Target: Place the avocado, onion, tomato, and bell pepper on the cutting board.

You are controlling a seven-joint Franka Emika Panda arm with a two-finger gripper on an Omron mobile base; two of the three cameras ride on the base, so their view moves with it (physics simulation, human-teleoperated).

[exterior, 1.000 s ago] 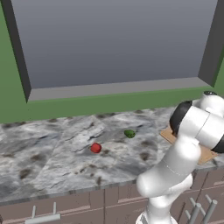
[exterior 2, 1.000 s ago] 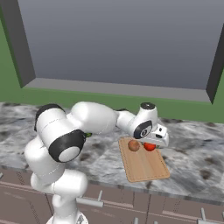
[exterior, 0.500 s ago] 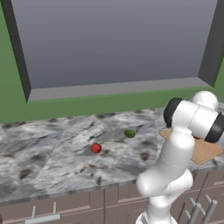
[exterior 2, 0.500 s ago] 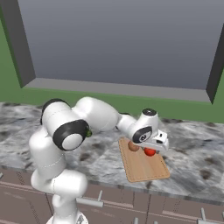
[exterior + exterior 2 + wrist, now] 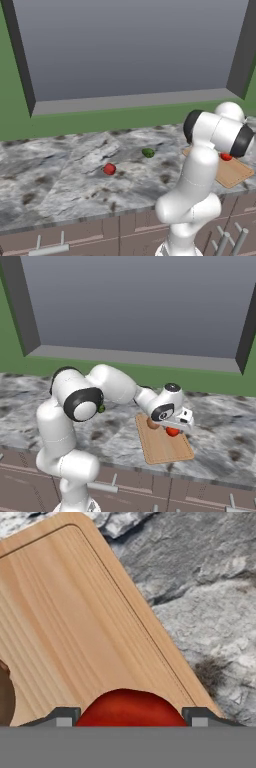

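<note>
Pincer astride tomato over cutting board

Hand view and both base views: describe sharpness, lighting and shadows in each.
Hand view: soft and blown up, the cutting board grain smeared, the tomato cut off at the bottom between the fingertips. Left base view: even flat light, faint small shadows under the bell pepper and avocado. Right base view: crisp enough, no glare, the gripper casting no visible shadow on the board beneath it.
</note>
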